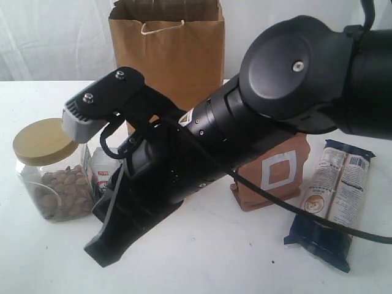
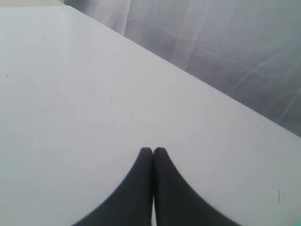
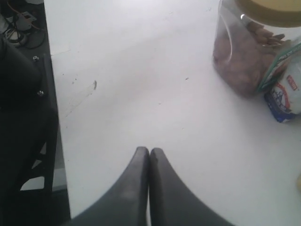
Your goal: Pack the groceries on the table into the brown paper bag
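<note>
While the right gripper (image 3: 149, 152), jaws pressed together and empty, hangs well above the table (image 1: 208, 260) just near of the yellow-lidded clear jar (image 1: 54, 190) and the small white-blue carton (image 1: 101, 168) at the left, the left gripper (image 2: 153, 151), likewise closed on nothing, is over a bare stretch of it. The brown paper bag (image 1: 166, 55) stands upright at the far middle, with the copper-brown pouch (image 1: 277, 174) and the long dark-blue/cream packet (image 1: 337, 202) lying to the right.
</note>
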Controlling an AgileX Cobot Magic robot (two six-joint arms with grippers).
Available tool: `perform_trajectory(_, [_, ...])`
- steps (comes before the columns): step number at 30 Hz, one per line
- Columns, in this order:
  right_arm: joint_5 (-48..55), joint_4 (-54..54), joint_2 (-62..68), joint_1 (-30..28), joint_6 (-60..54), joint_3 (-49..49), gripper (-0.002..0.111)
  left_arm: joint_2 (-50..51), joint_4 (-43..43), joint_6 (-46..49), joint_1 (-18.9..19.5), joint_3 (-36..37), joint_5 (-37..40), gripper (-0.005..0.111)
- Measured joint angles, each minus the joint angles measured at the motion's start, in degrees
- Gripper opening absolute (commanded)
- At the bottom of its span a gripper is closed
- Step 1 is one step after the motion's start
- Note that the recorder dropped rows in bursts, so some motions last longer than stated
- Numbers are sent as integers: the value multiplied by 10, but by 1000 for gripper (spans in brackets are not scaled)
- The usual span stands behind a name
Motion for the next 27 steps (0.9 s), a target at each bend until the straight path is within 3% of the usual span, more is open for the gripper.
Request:
perform_trajectory(4, [42, 0, 0, 0, 0, 0, 0, 5, 100, 9, 117, -87, 114, 0])
perform_trajectory(6, [77, 0, 0, 0, 0, 0, 0, 37, 276, -2, 240, -200, 260, 0])
perform_trajectory(7, [82, 0, 0, 0, 0, 0, 0, 48, 332, -16, 271, -230, 294, 0])
perform_trajectory(8, [84, 0, 0, 0, 0, 0, 0, 72, 456, -60, 325, -282, 348, 0])
perform_trajectory(10, [78, -5, 0, 0, 0, 0, 0, 111, 639, -190, 367, -319, 380, 0])
perform_trajectory(11, [76, -7, 0, 0, 0, 0, 0, 128, 710, -243, 373, -323, 366, 0])
perform_trajectory(12, [70, -17, 0, 0, 0, 0, 0, 162, 859, -323, 377, -327, 297, 0])
perform_trajectory(13, [67, -23, 0, 0, 0, 0, 0, 182, 947, -343, 377, -331, 248, 0])
perform_trajectory(14, [65, -37, 0, 0, 0, 0, 0, 215, 1101, -363, 377, -345, 155, 0])
perform_trajectory(16, [63, -62, 0, 0, 0, 0, 0, 255, 1257, -380, 376, -363, 54, 0])
perform_trajectory(18, [65, -81, 0, -9, -10, 0, 0, 278, 1357, -384, 376, -366, 37, 0])
perform_trajectory(23, [85, -90, 5, -86, -45, 0, 0, 297, 1405, -345, 376, -366, 72, 3])
perform_trajectory(27, [130, -92, 11, -130, -48, 0, 0, 301, 1405, -338, 376, -367, 56, 30])
